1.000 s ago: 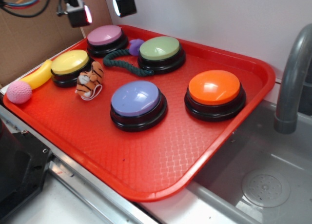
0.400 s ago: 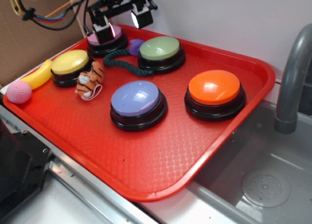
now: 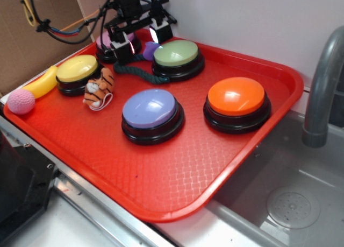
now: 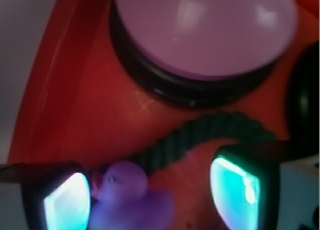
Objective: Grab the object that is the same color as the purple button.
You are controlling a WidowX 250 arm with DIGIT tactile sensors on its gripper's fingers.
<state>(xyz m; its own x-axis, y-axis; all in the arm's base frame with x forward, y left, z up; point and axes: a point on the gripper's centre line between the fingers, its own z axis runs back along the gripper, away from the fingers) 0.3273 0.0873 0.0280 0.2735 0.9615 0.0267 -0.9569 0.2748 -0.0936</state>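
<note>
purple duck [image 4: 131, 196] sits between open claw [image 4: 150, 197] fingers.

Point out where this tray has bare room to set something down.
Bare: the tray near corner in front of the purple button and orange button, plus the strip before the tiger plush. Crowded: the far-left corner, where gripper, purple duck, rope, pink button and green button bunch.

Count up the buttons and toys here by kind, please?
Buttons: 5 (pink, yellow, green, purple, orange)
Banana: 1
Ball: 1
Tiger: 1
Rope: 1
Duck: 1
Total: 10
</note>
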